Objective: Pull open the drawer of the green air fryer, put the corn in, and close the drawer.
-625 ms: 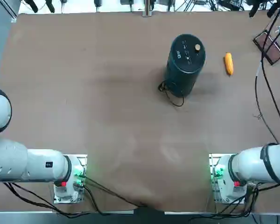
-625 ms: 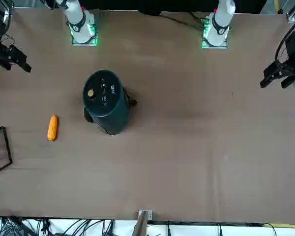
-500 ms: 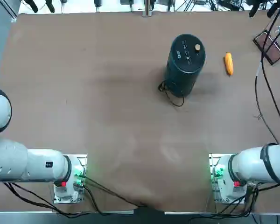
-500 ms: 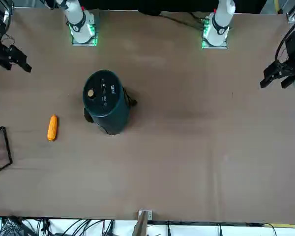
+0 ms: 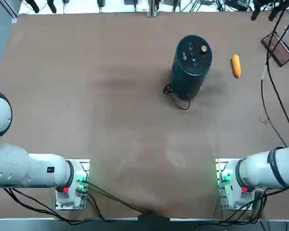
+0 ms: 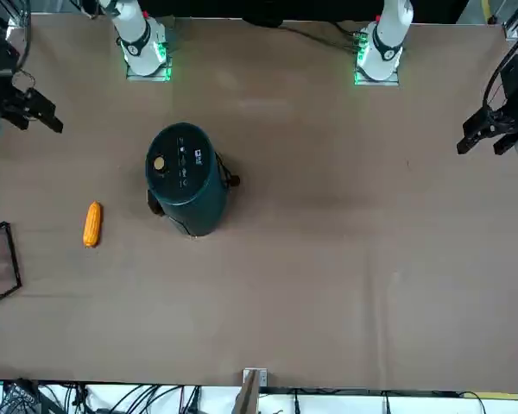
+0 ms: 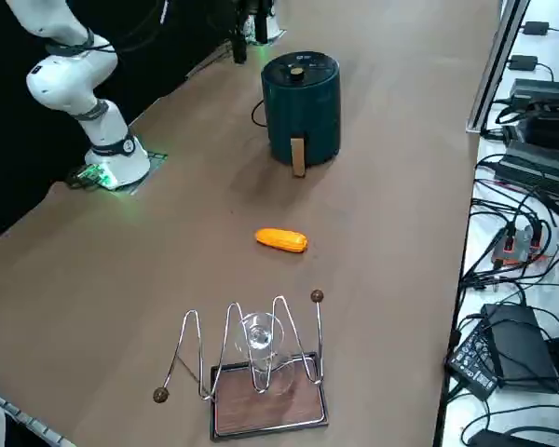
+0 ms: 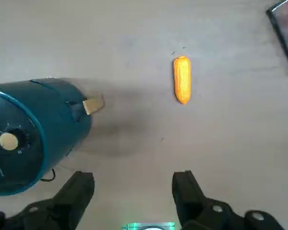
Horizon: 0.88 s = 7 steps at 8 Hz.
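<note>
The right gripper hangs in the air over the table, its 2 black fingers spread wide with nothing between them. It touches neither the fryer nor the cob. The corn, 1 yellow-orange cob, lies on the table ahead of the claw, between the fryer and a black-edged tray. The green air fryer stands upright ahead of the claw and to its left, with its drawer pushed in and the pale handle facing the cob's side. Ahead and farther right of the claw is the tray, with a wire rack at it.
</note>
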Each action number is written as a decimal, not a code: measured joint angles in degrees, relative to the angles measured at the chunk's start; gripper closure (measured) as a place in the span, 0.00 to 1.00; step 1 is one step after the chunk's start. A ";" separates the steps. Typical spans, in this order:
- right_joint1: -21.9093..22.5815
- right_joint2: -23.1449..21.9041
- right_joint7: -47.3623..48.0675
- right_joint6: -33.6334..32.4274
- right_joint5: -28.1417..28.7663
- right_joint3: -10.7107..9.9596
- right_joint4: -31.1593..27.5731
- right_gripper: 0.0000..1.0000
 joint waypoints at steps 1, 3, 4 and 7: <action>-0.23 2.87 3.38 1.97 2.28 -0.21 -0.36 0.00; -1.41 8.93 13.84 6.71 5.87 -0.48 -0.79 0.00; -1.62 11.33 19.68 9.34 6.82 -0.57 -1.27 0.00; -1.49 15.43 38.29 18.95 12.58 -0.46 -6.23 0.00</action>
